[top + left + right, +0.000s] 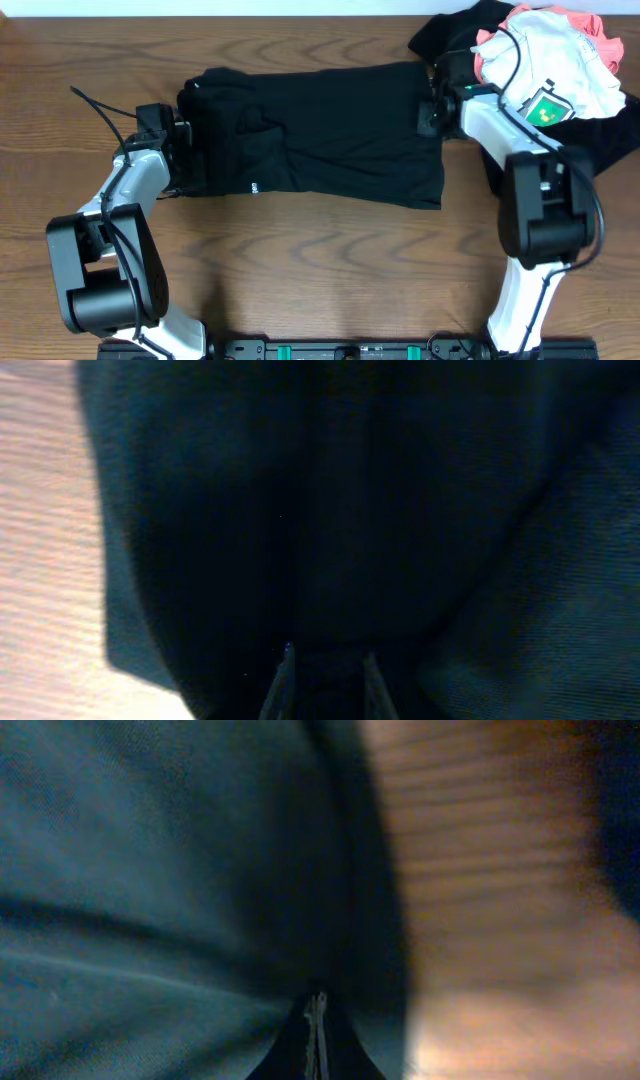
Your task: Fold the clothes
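Wood table [320,285] with black garment [330,135] laid flat, right gripper [432,112] shut but empty near one edge, left gripper [186,135] at opposite edge, closure unclear.

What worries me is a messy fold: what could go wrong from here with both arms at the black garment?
1. The right gripper looks shut on just the thin edge of the black garment; it might slip out when pulled.
2. The left gripper sits over bunched layers at the left end, so it may grab unevenly.
3. The clothes pile lies close beside the right arm; a swing could drag it.
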Tool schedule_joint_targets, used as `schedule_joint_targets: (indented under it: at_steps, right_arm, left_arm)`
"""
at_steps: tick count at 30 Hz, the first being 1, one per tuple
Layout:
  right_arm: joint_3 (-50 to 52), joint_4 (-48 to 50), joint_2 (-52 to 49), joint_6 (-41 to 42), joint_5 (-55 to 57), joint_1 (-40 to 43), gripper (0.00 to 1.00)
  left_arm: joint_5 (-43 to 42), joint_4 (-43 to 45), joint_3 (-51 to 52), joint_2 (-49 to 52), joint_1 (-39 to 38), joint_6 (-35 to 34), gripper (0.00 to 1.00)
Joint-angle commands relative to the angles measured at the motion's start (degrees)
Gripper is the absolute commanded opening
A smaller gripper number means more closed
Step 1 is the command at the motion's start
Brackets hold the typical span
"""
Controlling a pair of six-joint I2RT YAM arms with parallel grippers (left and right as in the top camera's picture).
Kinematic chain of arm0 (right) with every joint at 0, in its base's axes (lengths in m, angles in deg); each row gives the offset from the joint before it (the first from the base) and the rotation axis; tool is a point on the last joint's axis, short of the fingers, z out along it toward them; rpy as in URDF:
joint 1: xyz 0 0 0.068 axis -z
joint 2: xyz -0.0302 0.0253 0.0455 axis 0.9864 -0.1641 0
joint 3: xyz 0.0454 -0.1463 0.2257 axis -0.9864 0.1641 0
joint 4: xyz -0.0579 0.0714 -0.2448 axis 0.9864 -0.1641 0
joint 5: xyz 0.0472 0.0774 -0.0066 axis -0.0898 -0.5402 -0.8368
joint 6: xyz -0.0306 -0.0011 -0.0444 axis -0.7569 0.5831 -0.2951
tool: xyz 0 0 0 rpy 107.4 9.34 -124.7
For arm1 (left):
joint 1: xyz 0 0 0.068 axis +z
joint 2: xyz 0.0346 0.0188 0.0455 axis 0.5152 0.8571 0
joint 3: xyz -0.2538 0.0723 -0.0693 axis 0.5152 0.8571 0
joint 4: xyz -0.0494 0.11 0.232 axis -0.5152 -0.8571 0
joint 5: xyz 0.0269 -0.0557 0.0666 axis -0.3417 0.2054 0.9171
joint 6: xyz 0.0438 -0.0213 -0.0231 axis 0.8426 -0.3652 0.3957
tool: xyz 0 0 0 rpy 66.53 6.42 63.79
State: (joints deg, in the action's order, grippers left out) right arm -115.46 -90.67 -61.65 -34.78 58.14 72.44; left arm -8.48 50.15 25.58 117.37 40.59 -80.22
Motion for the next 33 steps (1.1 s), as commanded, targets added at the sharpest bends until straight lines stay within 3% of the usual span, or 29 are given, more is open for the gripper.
schedule_joint_targets:
  at_steps: [1, 6, 9, 15, 21, 30, 32, 33]
  right_arm:
    - [0.0, 0.1, 8.8, 0.3, 2.4, 0.5, 0.01]
    - [0.0, -1.1, 15.3, 0.3, 2.2, -0.3, 0.01]
    - [0.0, -1.9, 17.5, -0.1, 2.2, -1.0, 0.01]
    - [0.0, -2.6, 18.5, -1.4, 1.7, -2.6, 0.01]
    - [0.0, -3.4, 18.5, -1.4, 1.8, -3.7, 0.01]
    - [0.0, -4.5, 18.5, -1.4, 1.8, -3.9, 0.01]
    - [0.0, -4.7, 18.5, -1.4, 1.8, -4.0, 0.01]
    - [0.0, -4.9, 18.5, -1.4, 1.8, -4.0, 0.01]
  left_arm:
    - [5.0, -0.3, -0.1, -3.0, 0.3, -0.3, 0.25]
    - [5.0, 1.3, -0.3, -10.6, 0.3, -0.5, 0.26]
    - [4.3, 4.1, -0.3, -16.2, 0.3, -0.5, 0.33]
    - [-9.6, 16.1, -0.3, -20.4, 0.3, -0.5, 0.33]
    - [-13.8, 22.0, -4.3, -12.4, 0.3, -4.4, 0.33]
    - [-19.2, 13.2, -25.6, 9.1, -1.0, -5.0, 0.34]
    - [-18.7, 12.8, -27.8, 11.8, -1.2, -5.0, 0.57]
    - [-18.4, 12.8, -28.5, 13.0, -1.2, -5.0, 0.61]
